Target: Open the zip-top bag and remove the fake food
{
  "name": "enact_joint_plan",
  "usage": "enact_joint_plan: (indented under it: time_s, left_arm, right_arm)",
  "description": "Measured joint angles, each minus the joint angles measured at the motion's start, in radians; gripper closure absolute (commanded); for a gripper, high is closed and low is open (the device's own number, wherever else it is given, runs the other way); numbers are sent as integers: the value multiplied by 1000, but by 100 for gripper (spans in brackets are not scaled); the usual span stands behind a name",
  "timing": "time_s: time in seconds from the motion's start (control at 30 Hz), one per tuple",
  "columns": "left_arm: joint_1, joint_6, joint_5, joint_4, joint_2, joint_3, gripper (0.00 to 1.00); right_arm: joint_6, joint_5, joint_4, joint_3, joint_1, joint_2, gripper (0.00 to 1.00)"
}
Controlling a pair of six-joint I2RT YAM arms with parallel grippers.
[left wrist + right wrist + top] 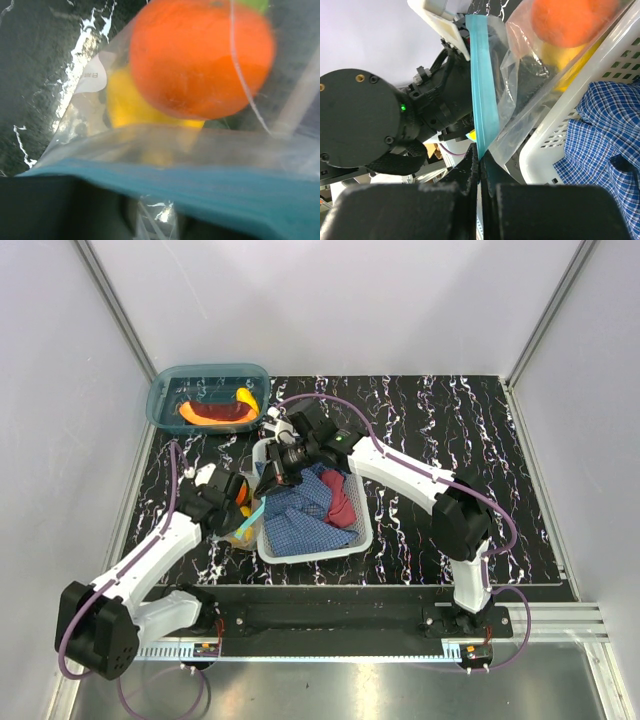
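Plainly partway through the opening step, with nothing out of the pouch yet. Hanging between the two arms, just left of the white basket (545,145) and pressed against its wall: the zip-top bag (520,100), seemingly lifted off the dark marbled surface (35,75). Clamped on one end of the teal zip strip (482,80) by the right fingers (479,171), shut flat with only plastic between them — presumably to anchor one lip for peeling the other away. Stretched in a straight line from that pinch toward the left fingers (228,498), right up against the same strip. Cannot tell from the blurred wrist view whether those are gripping it, closing on it or merely alongside.

Showing through the clear film, the fake food: an orange fruit (200,55) crowding the upper part, a yellow piece (130,105) tucked behind it, a hint of green at the edge. Held up this way most likely for tautness, with the pouch weighed down by the pieces and the seal line kept straight for a pull-apart.

Worth watching: slippery film, a narrow pinch, the basket wall close enough to snag. Lying in the basket, a blue checked cloth (600,130). Well apart at the far left corner, a teal bin (210,367) — possibly the drop spot, though only a guess.
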Motion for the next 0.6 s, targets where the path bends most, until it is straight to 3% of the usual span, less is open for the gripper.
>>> enact_joint_plan:
  time_s: [0.1,0.3,0.37,0.43,0.6]
  left_arm:
    - [1,19,-11,-8,-26,0,100]
    - [2,35,-22,-39,-110,0,100]
    - [2,37,-26,-49,-129,0,88]
    - [3,44,-28,-50,-132,0,58]
    - [3,61,-31,-38,-91,0,37]
  right_arm:
    - [-1,0,0,-2,0,0,100]
    - [-4,-2,0,-5,0,0,100]
    - [-4,-2,0,-7,0,0,100]
    - [-4,-3,0,-7,0,0,100]
    - [-4,-3,0,-7,0,0,100]
